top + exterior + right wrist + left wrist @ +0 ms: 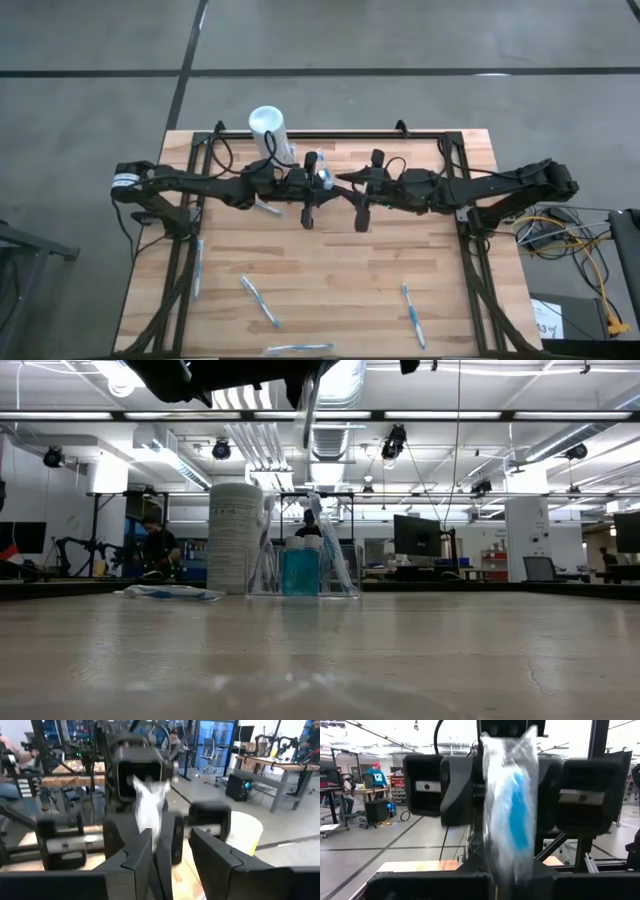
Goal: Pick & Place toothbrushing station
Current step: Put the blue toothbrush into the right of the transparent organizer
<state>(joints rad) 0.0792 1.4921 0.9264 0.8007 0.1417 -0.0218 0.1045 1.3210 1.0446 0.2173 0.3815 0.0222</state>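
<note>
My left gripper (316, 186) is high above the table's middle and is shut on a toothbrush in a clear wrapper (512, 815). My right gripper (354, 190) faces it from the right. Its fingers are open (172, 855), and the wrapper's white end (147, 807) shows just before them. I cannot tell whether they touch it. The toothbrushing station (300, 568), a small clear holder with a blue item and wrapped brushes in it, stands on the table beside the white cylinder (235, 538). In the high view the arms mostly hide the holder. My left gripper pinches the wrapped toothbrush between its two fingers, low on the wrapper (507, 867). The fingers come level from the table's left and lie across the brush. The brush stands up past the fingers and is lifted clear of the table.
The white cylinder (270, 130) stands at the table's far edge. Several loose wrapped toothbrushes lie on the wood: one at the left (198, 268), two near the front (260, 300) (298, 348), one at the front right (413, 315), and one under the left arm (268, 207).
</note>
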